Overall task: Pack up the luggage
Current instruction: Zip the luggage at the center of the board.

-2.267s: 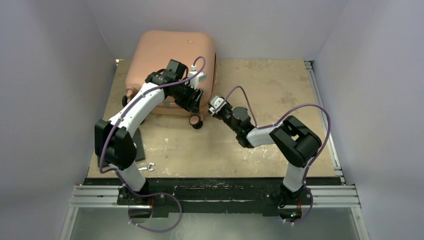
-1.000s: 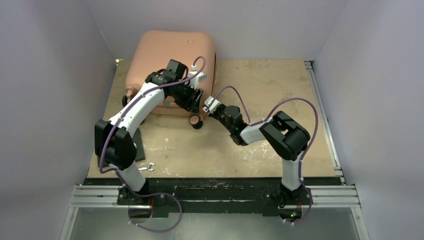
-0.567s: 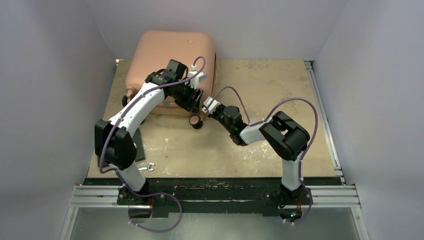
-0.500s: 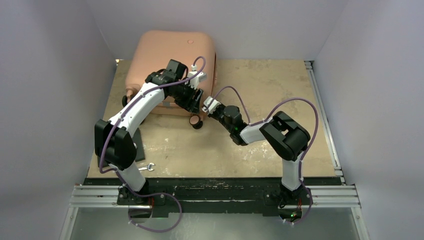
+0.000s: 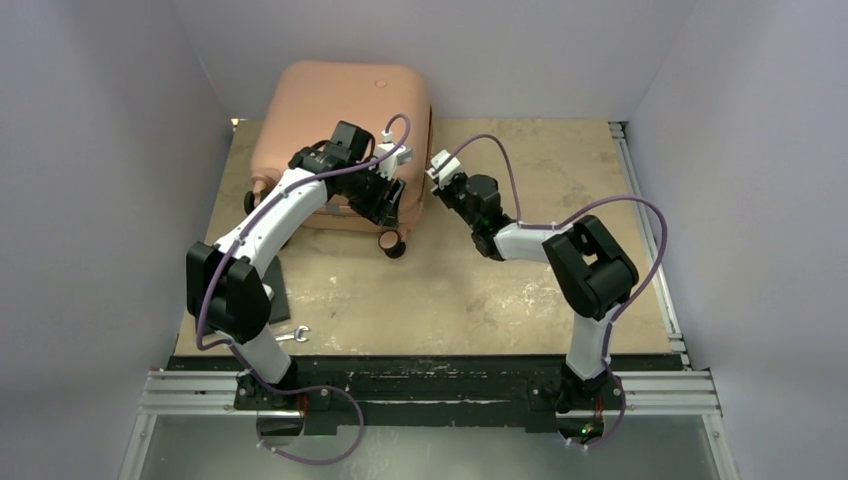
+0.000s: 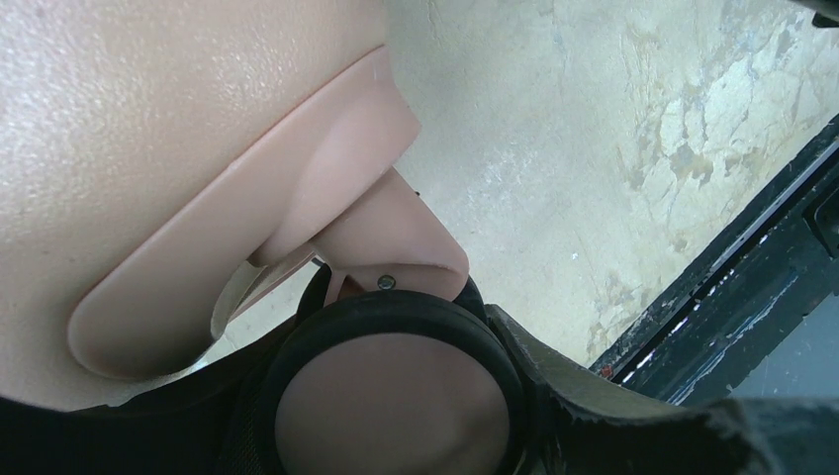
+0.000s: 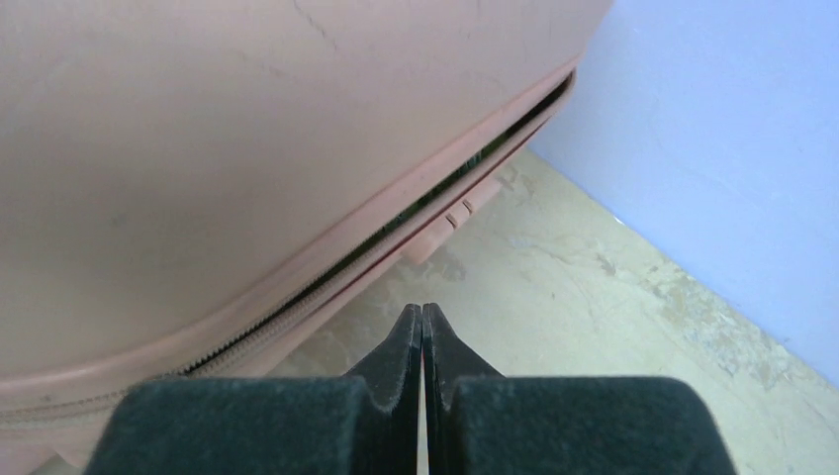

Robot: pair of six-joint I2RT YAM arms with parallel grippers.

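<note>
The luggage is a large salmon-pink hard-shell case with rounded corners. It lies flat on its broad side in the far left corner of the desk. A pink-and-black wheel juts from its near edge. Its lid sits nearly closed, with a narrow dark gap along the zipper seam.

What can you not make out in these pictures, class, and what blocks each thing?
- Inside of the luggage: every view; the shells are almost shut, and the right wrist view shows only a thin dark gap.
- Grip of the left hand: top view, its own wrist covers it; left wrist view, the wheel fills the bottom edge.
- Small metal item: top view, too small to name.
</note>
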